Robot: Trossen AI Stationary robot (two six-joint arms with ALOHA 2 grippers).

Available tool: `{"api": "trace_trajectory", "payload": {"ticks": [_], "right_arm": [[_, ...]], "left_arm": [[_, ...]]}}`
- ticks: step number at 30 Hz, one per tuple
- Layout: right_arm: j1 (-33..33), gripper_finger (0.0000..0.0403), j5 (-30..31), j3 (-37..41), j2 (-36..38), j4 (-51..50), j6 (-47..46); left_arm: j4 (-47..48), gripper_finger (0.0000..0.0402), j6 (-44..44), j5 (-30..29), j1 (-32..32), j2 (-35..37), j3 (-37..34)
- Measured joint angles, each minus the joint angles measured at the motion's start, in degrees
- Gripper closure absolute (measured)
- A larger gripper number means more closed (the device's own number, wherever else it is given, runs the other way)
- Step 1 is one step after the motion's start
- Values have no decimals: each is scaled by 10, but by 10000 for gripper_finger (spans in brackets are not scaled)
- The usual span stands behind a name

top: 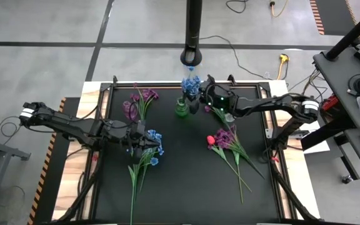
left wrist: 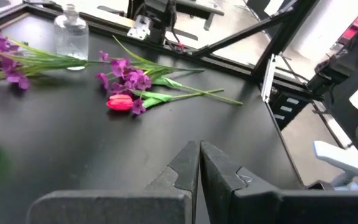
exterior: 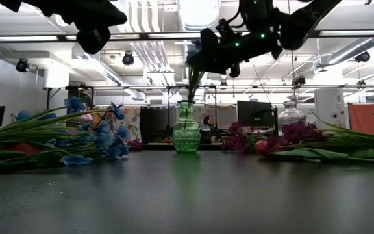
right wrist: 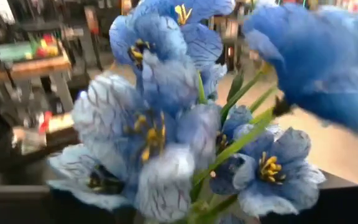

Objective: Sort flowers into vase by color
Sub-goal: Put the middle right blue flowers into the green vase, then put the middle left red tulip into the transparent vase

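Observation:
My right gripper (top: 200, 95) is over the green glass vase (top: 181, 108) at the far middle of the table, shut on a spray of blue flowers (top: 190, 84). The blooms fill the right wrist view (right wrist: 166, 124). My left gripper (top: 144, 140) is shut and empty, high above more blue flowers (top: 150, 150) that lie on the table's left half. Its closed fingers show in the left wrist view (left wrist: 199, 168). Purple flowers (top: 140, 101) lie at the far left. More purple flowers with a red bud (top: 210, 140) lie on the right. My right gripper holds the blue spray by its green stems (exterior: 192, 81), just below the blooms. The blooms hide the place of contact in the wrist view. The spray stands upright, blooms up. Its stems hang below the gripper into the green vase's mouth (exterior: 187, 104).
A clear glass bottle (left wrist: 70, 36) stands beyond the green vase toward the table's right and also shows in the low view (exterior: 291, 116). Long green stems (top: 239, 165) trail toward the near edge on the right. A black pole (top: 194, 31) stands behind the table's far edge.

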State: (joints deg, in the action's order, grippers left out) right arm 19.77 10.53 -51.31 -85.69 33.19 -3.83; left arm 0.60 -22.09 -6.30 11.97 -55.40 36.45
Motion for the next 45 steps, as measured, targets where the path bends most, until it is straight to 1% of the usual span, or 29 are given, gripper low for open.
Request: {"api": "trace_trajectory", "payload": {"ticks": [4, 7, 12, 14, 18, 22, 26, 31, 34, 39, 41, 45], "right_arm": [[0, 124, -1, -10, 38, -102, -21], [0, 107, -2, -20, 61, -180, -29], [-3, 87, -6, -40, 90, -265, -29], [-4, 81, -6, -48, 98, -295, -28], [-4, 74, -6, -62, 114, -345, -28], [-4, 74, -5, -76, 127, -405, -31], [-11, 76, -5, -97, 139, -481, -50], [-33, 74, -5, -134, 144, -597, -90], [-52, 74, -5, -159, 144, -673, -122], [-91, 74, -5, -187, 144, -790, -190], [-111, 74, -9, -191, 144, -834, -210], [-157, 74, -49, -188, 144, -905, -250]], "left_arm": [[-3, 402, -18, -2, 0, -8, -1], [-1, 402, -38, -2, 0, -28, -2], [7, 402, -72, -2, 0, -68, 3], [15, 402, -89, -2, 0, -79, 11], [61, 402, -123, -1, 4, -91, 33], [93, 402, -147, 0, 11, -91, 51], [155, 402, -185, -3, 20, -85, 72], [272, 402, -225, -7, 33, -85, 104], [316, 402, -248, -18, 38, -86, 118], [324, 402, -251, -26, 52, -86, 127], [321, 402, -256, -42, 64, -86, 127], [321, 402, -280, -88, 103, -86, 127]]}}
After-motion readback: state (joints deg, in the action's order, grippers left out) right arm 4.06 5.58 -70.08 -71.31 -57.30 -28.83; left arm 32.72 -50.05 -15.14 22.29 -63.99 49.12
